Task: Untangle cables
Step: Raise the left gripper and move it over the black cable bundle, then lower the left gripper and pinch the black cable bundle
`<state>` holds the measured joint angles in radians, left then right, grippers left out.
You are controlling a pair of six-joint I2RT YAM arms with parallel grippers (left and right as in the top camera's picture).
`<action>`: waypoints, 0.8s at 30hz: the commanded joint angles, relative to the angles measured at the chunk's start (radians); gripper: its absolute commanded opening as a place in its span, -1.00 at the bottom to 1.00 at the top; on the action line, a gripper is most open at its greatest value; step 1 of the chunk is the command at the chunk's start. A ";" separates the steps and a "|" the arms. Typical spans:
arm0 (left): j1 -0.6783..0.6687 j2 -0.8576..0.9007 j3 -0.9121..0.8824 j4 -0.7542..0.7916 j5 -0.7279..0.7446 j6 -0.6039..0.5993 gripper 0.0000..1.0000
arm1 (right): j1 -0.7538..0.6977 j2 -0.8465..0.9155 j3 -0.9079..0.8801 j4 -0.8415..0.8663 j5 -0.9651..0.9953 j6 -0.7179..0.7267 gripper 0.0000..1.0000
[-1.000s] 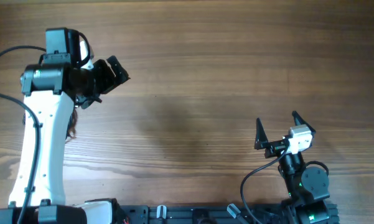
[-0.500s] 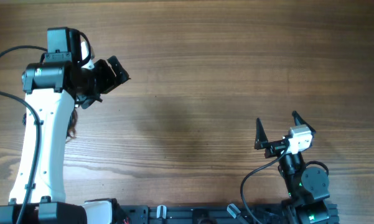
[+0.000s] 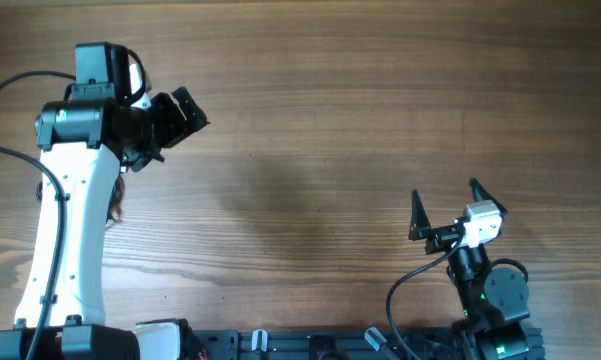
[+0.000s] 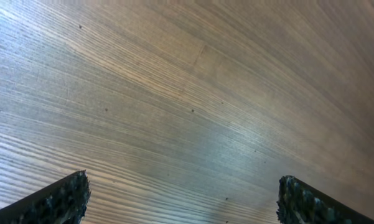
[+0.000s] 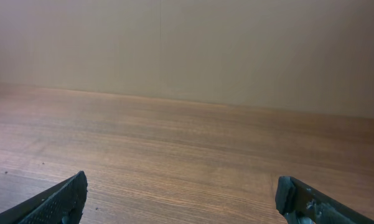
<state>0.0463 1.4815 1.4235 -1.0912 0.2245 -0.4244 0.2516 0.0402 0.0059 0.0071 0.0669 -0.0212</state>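
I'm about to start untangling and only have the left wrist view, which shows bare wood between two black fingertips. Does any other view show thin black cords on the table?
Observer: Yes. The overhead view shows the brown wooden table with a dark tangle of cords partly hidden under the left arm.
Operator: Where does my arm sit up there?
Observer: The left gripper hangs over the far left part of the table, open and empty.
Operator: And the other one?
Observer: The right gripper is at the near right, close to its base, jaws wide open, holding nothing.
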 commanded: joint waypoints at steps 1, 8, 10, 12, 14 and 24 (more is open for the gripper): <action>0.003 0.006 -0.006 0.019 -0.013 0.001 1.00 | -0.004 0.000 0.000 0.004 -0.016 -0.002 0.99; 0.003 0.007 -0.006 0.029 -0.094 0.002 1.00 | -0.004 0.000 0.000 0.004 -0.016 -0.003 0.99; 0.003 0.007 -0.006 0.028 -0.104 0.002 1.00 | -0.004 0.000 0.000 0.004 -0.016 -0.003 0.99; 0.003 0.007 -0.006 0.028 -0.104 0.001 1.00 | -0.004 0.000 0.000 0.003 -0.016 -0.002 0.99; 0.003 0.007 -0.010 0.029 -0.109 0.000 0.99 | -0.004 0.000 -0.001 0.004 -0.016 -0.003 0.99; 0.063 0.007 -0.106 -0.020 -0.462 -0.135 1.00 | -0.004 0.002 0.000 0.004 -0.016 -0.003 1.00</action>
<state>0.0608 1.4815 1.3674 -1.1053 -0.1150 -0.5083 0.2516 0.0402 0.0059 0.0071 0.0669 -0.0212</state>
